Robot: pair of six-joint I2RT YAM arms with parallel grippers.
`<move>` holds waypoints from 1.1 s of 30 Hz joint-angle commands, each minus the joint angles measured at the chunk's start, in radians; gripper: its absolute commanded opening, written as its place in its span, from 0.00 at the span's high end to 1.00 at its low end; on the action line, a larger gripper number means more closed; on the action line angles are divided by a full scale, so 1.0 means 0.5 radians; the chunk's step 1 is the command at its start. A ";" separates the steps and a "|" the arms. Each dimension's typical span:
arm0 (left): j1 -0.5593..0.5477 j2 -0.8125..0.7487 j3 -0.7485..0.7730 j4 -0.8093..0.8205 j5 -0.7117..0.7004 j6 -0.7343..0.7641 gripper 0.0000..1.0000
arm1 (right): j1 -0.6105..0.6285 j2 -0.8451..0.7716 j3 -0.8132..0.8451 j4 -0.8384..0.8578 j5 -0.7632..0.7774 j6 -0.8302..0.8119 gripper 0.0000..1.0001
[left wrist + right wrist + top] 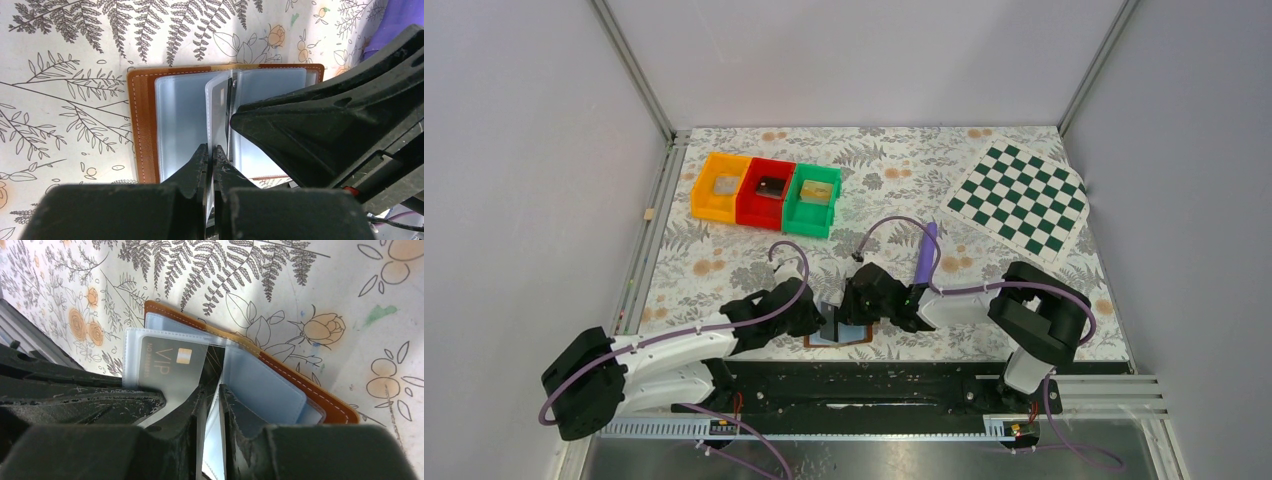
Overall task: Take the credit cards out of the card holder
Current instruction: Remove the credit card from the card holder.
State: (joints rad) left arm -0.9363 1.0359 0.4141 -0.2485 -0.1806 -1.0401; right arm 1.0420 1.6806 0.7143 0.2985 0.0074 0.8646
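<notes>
Brown bifold card holder (142, 125) looks like smooth leather with pale stitching, and its frosted see-through plastic sleeves (180, 120) are slightly shiny. Grey VIP card (165, 367) is glossy plastic. Black plastic fingers (195, 167) of the left gripper (210, 150): matt.

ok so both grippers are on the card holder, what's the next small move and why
Probably the left gripper opening, to let go of the sleeve with the VIP card still in it. The left gripper looks pinched shut on the standing clear sleeve of the open card holder, the card inside it. Whether the right one grips the card itself is unclear.
</notes>
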 commanded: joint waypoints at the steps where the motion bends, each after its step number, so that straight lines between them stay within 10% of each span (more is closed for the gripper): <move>1: 0.028 0.052 -0.070 -0.256 -0.158 0.050 1.00 | 0.003 0.025 -0.002 -0.256 0.087 -0.287 0.77; 17: 0.095 -0.224 0.101 -0.416 -0.008 0.122 0.68 | 0.002 -0.035 -0.049 -0.092 -0.060 -0.293 0.77; 33: 0.104 0.036 -0.063 -0.037 0.106 0.174 0.97 | -0.112 0.056 -0.280 0.457 -0.320 0.014 0.73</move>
State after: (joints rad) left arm -0.8890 1.0355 0.4034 -0.3443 -0.1490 -0.9653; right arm 1.0058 1.6768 0.6224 0.4824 -0.0959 0.8253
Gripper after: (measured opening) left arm 0.048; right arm 0.266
